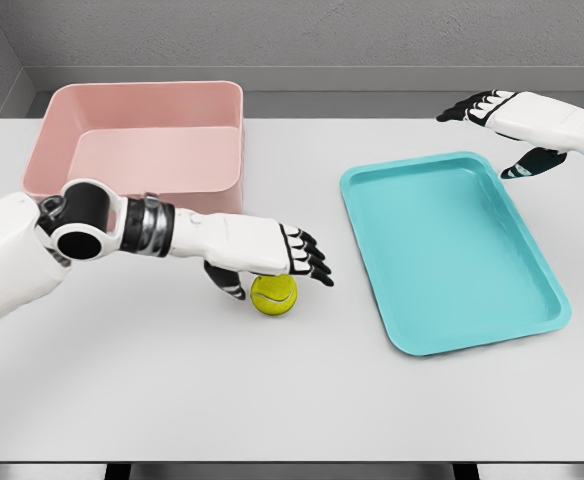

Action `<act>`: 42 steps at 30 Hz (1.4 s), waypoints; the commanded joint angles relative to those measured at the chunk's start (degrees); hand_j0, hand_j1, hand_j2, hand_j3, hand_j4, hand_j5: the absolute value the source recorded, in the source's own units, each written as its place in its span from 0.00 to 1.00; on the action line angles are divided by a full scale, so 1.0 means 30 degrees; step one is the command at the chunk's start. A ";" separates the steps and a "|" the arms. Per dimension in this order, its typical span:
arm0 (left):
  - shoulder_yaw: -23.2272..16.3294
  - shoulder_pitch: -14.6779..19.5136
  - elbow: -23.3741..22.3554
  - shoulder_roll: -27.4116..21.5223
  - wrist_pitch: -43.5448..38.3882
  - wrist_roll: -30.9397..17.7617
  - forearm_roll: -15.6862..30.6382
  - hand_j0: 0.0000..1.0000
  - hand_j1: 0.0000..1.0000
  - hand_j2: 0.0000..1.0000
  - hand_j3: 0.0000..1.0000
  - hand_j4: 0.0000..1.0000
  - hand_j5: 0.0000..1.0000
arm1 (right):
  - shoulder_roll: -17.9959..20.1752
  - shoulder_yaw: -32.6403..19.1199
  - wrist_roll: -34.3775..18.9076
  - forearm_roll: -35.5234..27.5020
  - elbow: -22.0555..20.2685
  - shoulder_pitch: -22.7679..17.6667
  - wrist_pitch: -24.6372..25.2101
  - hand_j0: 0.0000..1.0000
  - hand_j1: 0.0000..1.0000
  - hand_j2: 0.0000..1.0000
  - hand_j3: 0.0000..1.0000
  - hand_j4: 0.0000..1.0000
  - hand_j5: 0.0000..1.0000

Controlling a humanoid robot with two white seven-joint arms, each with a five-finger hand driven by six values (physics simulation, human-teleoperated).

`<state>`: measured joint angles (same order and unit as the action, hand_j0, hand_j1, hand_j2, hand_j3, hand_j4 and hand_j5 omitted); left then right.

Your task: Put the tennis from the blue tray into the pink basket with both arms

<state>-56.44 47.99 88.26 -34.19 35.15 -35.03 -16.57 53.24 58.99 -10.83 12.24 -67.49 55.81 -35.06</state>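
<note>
Our left robot hand [272,255] hovers with fingers extended directly over the tennis ball [274,295] on the tabletop [292,400], between pink basket [142,140] and blue tray [452,250]; right robot hand [507,125] spread open.

I see my left hand [272,255] sitting over the tennis ball [274,296], fingers flat and thumb hanging down beside it. Behind those fingers stands the pink basket [142,140], and its tall front wall is not in the way. Past the fingertips the white table [222,390] is bare up to the blue tray [547,290].
</note>
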 commanded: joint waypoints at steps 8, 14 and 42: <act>-0.0053 -0.0059 -0.0709 0.0058 -0.0051 0.0009 0.0046 1.00 1.00 1.00 1.00 1.00 1.00 | 0.0007 -0.0005 0.0008 -0.0126 -0.0003 0.0000 0.0020 1.00 1.00 1.00 1.00 1.00 1.00; -0.0024 -0.0264 -0.1149 0.0175 -0.0051 0.0009 -0.0130 1.00 1.00 1.00 1.00 1.00 1.00 | 0.0007 -0.0005 0.0008 -0.0097 -0.0003 0.0000 0.0020 1.00 1.00 1.00 1.00 1.00 1.00; -0.0024 -0.0850 -0.1911 0.0731 -0.0051 0.0009 -0.0921 1.00 1.00 1.00 1.00 1.00 1.00 | 0.0008 -0.0005 0.0008 -0.0097 0.0085 0.0029 0.0020 1.00 1.00 1.00 1.00 1.00 1.00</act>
<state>-56.57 45.35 82.61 -31.95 35.15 -35.03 -19.74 53.28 59.06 -10.84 12.25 -67.26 55.81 -35.06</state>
